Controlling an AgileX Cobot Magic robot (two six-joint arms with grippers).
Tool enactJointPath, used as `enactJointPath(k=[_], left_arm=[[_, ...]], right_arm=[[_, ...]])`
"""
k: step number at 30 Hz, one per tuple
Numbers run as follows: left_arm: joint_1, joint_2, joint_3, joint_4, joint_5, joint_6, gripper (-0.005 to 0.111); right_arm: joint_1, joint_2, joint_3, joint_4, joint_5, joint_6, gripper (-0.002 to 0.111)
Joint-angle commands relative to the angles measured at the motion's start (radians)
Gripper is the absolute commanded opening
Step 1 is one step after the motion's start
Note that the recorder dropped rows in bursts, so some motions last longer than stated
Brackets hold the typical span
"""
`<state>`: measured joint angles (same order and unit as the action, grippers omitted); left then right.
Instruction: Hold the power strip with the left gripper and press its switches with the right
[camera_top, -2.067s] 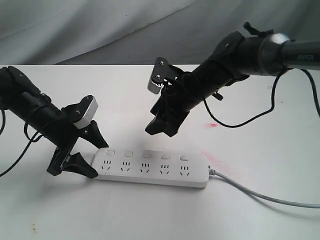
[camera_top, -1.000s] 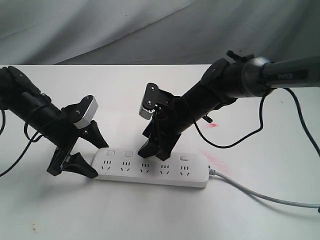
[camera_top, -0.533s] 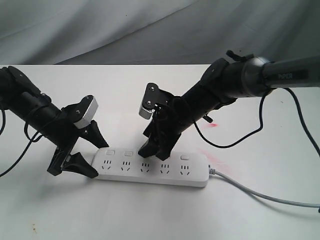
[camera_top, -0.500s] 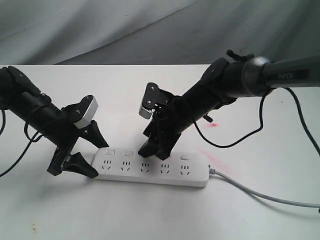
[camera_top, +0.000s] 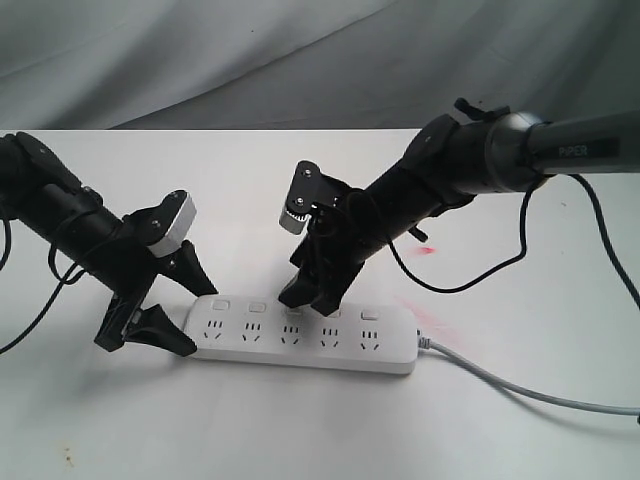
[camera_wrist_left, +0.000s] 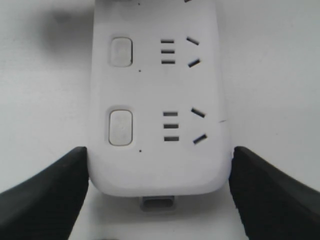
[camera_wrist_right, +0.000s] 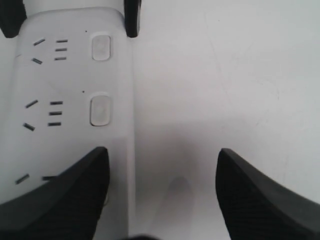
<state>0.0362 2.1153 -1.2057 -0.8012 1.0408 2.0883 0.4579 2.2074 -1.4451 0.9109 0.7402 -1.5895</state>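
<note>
The white power strip (camera_top: 300, 342) lies flat on the table, its cord (camera_top: 530, 395) running off to the right. My left gripper (camera_top: 195, 320) straddles the strip's left end, and in the left wrist view its fingers (camera_wrist_left: 60, 185) press both long sides of the power strip (camera_wrist_left: 160, 100). My right gripper (camera_top: 303, 300) is open, tips down at the row of switches (camera_top: 257, 308) near the middle. In the right wrist view one finger (camera_wrist_right: 75, 190) covers the strip's button side and the other hangs over bare table; two switches (camera_wrist_right: 100, 110) show beyond my right gripper (camera_wrist_right: 160, 155).
A white table (camera_top: 320, 430) carries everything, with a faint red mark (camera_top: 425, 250) behind the strip. A grey cloth backdrop (camera_top: 300, 60) hangs at the rear. The right arm's black cable (camera_top: 480, 270) loops down near the table.
The right gripper came down from above onto the strip's middle, and in the last half second lifted and shifted slightly right. The left gripper and the strip have not moved.
</note>
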Motion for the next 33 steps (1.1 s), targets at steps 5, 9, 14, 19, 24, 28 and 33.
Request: enactJointPath(k=[5, 9, 14, 19, 24, 28, 33], left_arm=[[-0.005, 0.003, -0.004, 0.005, 0.007, 0.006, 0.002], [-0.005, 0.003, -0.004, 0.005, 0.007, 0.006, 0.002], [-0.005, 0.003, -0.004, 0.005, 0.007, 0.006, 0.002], [-0.005, 0.003, -0.004, 0.005, 0.007, 0.006, 0.002], [-0.005, 0.003, -0.004, 0.005, 0.007, 0.006, 0.002], [-0.005, 0.003, -0.004, 0.005, 0.007, 0.006, 0.002], [-0.005, 0.003, -0.004, 0.005, 0.007, 0.006, 0.002]], right_arm=[[0.0, 0.016, 0.008, -0.106, -0.005, 0.028, 0.058], [0.0, 0.023, 0.017, -0.127, -0.024, 0.028, 0.058], [0.0, 0.042, 0.017, -0.161, -0.029, 0.053, 0.058], [-0.012, 0.011, 0.017, -0.077, -0.003, 0.025, 0.058], [-0.112, -0.05, 0.017, -0.049, 0.109, -0.028, 0.058], [-0.145, -0.05, 0.017, 0.016, 0.18, -0.067, 0.058], [-0.133, -0.05, 0.017, 0.018, 0.18, -0.069, 0.058]])
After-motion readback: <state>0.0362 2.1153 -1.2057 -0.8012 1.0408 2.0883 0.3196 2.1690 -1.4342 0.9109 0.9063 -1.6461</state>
